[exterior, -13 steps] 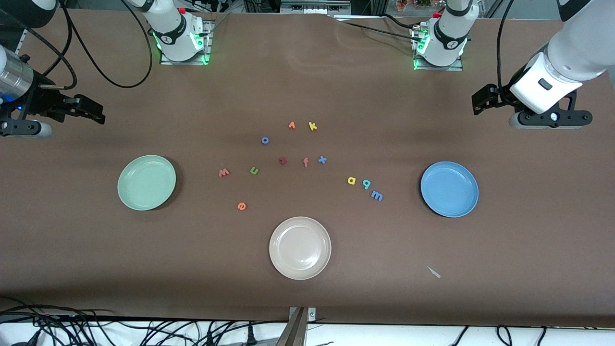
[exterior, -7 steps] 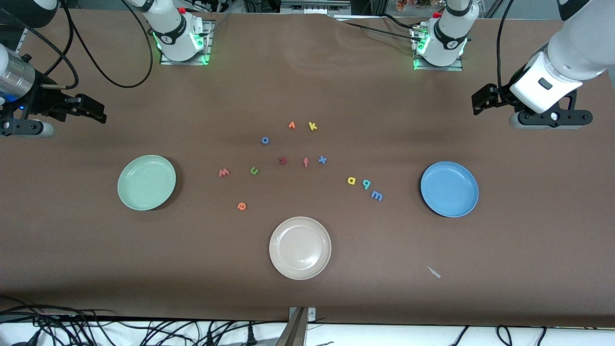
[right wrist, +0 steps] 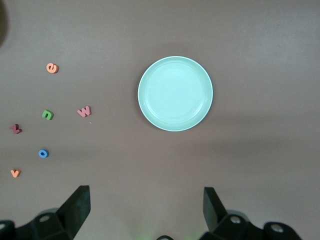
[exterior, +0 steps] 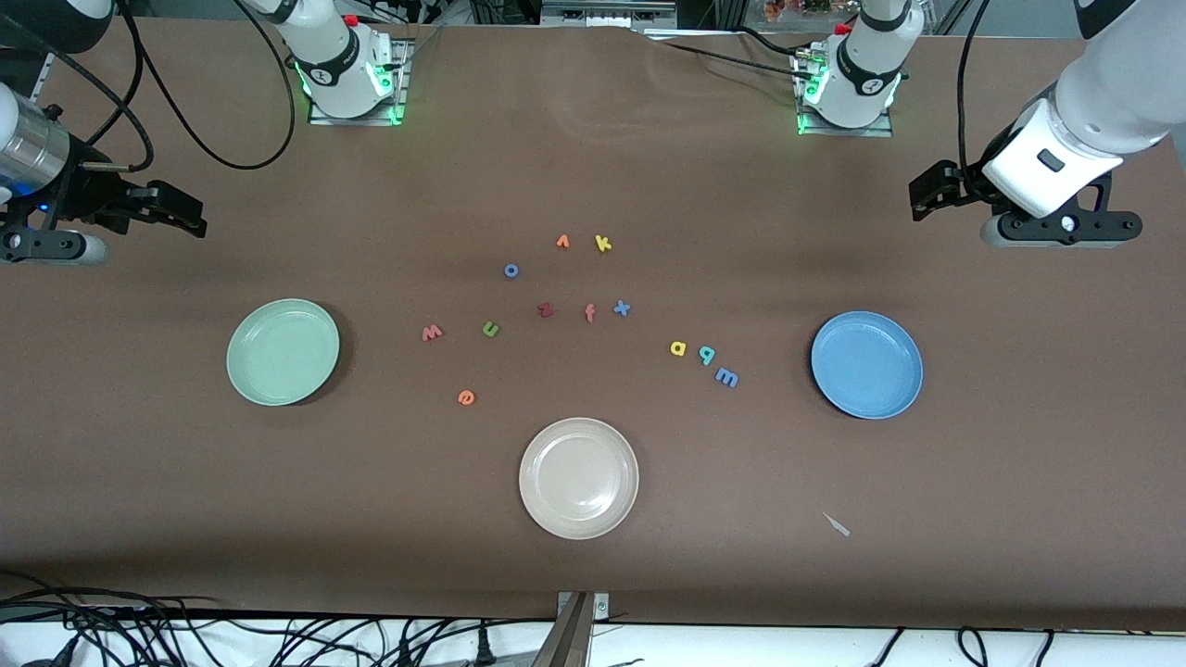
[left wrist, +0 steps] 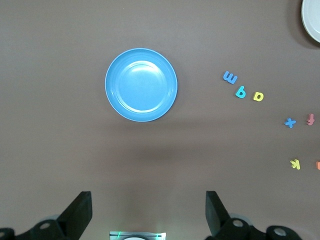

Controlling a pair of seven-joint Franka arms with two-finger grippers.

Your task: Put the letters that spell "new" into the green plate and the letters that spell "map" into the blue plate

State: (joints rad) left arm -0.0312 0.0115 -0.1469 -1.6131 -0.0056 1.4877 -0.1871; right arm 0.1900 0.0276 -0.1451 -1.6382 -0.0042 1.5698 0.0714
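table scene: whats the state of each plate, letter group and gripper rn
green plate: empty
blue plate: empty
beige plate: empty
n, e, w: flat on the table, unplated
m, a, p: flat on the table, unplated
left gripper: open, empty
right gripper: open, empty

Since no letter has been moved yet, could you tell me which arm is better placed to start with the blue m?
Probably the left: its open hand hangs at the blue plate's end, and the blue m lies beside that plate.
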